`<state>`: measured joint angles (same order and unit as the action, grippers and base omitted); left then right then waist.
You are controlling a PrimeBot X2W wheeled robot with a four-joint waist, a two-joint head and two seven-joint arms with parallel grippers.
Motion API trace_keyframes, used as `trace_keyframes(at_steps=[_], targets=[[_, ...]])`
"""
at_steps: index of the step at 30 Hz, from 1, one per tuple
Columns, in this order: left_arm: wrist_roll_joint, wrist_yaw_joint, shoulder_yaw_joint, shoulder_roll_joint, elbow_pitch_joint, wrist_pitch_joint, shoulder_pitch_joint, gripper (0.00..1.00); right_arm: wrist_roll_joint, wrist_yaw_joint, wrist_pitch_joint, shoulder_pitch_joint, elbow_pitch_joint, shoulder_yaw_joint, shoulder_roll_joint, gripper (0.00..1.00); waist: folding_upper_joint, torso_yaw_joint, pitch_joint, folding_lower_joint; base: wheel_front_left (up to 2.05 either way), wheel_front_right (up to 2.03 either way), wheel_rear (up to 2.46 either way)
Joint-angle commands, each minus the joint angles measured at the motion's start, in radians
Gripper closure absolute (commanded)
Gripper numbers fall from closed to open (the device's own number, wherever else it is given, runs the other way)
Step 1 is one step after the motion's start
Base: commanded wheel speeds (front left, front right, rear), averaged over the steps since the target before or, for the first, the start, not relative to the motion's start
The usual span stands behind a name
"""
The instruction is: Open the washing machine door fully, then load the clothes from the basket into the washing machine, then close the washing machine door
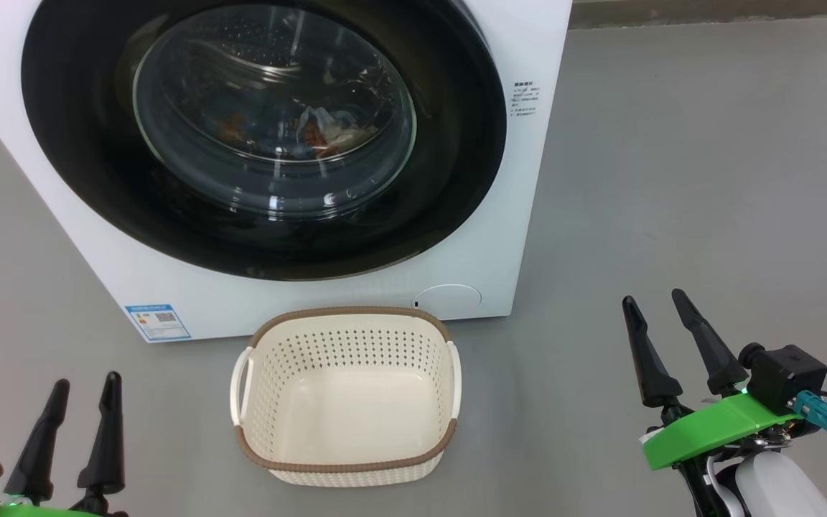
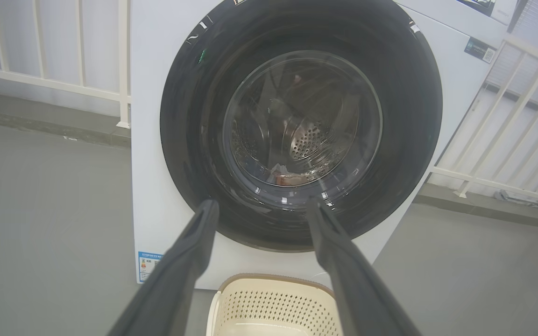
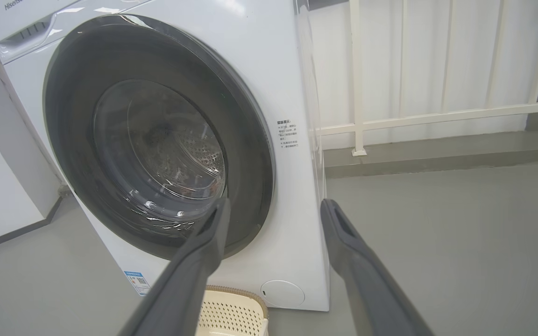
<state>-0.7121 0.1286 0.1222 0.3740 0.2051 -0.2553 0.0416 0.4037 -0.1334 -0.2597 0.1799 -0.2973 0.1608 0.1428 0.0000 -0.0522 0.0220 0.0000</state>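
The white washing machine (image 1: 521, 215) stands ahead with its round black-ringed door (image 1: 83, 165) shut flat against the front. Through the glass window I see clothes (image 1: 313, 133) lying in the steel drum, with orange-brown and pale patches. The cream basket (image 1: 345, 395) with a brown rim sits on the floor just in front of the machine, and nothing lies in it. My left gripper (image 1: 83, 384) is open at the lower left, back from the basket. My right gripper (image 1: 654, 301) is open at the lower right, off to the basket's right.
Grey floor (image 1: 708, 179) spreads to the right of the machine. A white railing (image 3: 357, 93) runs behind it along the wall. A blue label (image 1: 158, 322) sits at the machine's lower left and a round filter cap (image 1: 447, 297) at its lower right.
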Motion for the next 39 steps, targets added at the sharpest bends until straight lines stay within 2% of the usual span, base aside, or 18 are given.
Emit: trace_keyframes(at_steps=[1, 6, 7, 11, 18, 21, 39], targets=[[-0.008, 0.002, -0.037, 0.035, -0.02, -0.006, 0.046, 0.0, -0.013, 0.003, -0.002, 0.016, 0.021, 0.017, 0.003, 0.0, 0.0, 0.001, 0.0, 0.0, 0.0, 0.0, 0.0], [-0.014, 0.002, -0.038, 0.036, -0.018, -0.006, 0.047, 0.0, -0.015, 0.003, -0.002, 0.016, 0.022, 0.015, -0.001, 0.0, 0.0, 0.004, 0.001, 0.0, 0.0, 0.0, 0.0], [-0.004, 0.0, 0.0, 0.0, 0.003, 0.0, -0.001, 1.0, 0.001, 0.0, 0.0, -0.001, -0.004, -0.001, -0.007, 1.0, 0.0, 0.004, 0.001, 0.0, 0.0, 0.0, 0.0], [-0.006, 0.0, 0.015, -0.046, 0.037, 0.002, -0.024, 1.0, 0.004, 0.0, 0.001, -0.032, -0.047, 0.004, -0.024, 1.0, 0.0, 0.004, 0.001, 0.0, 0.0, 0.0, 0.0], [-0.057, 0.0, 0.001, -0.061, 0.035, 0.022, -0.021, 1.0, 0.073, 0.0, 0.021, -0.036, -0.04, -0.01, -0.026, 1.0, 0.0, 0.007, -0.003, 0.0022, 0.0, 0.0, 0.0], [-0.085, 0.0, -0.007, -0.07, 0.036, 0.034, -0.017, 1.0, 0.112, 0.0, 0.032, -0.037, -0.037, -0.019, -0.028, 1.0, 0.0, 0.008, -0.001, 0.0002, 0.0, 0.0, 0.0], [-0.214, 0.0, -0.042, -0.109, 0.037, 0.087, -0.003, 1.0, 0.287, 0.0, 0.084, -0.041, -0.024, -0.056, -0.036, 1.0, 0.0, 0.015, -0.004, 0.0, 0.0, 0.0, 0.0]])
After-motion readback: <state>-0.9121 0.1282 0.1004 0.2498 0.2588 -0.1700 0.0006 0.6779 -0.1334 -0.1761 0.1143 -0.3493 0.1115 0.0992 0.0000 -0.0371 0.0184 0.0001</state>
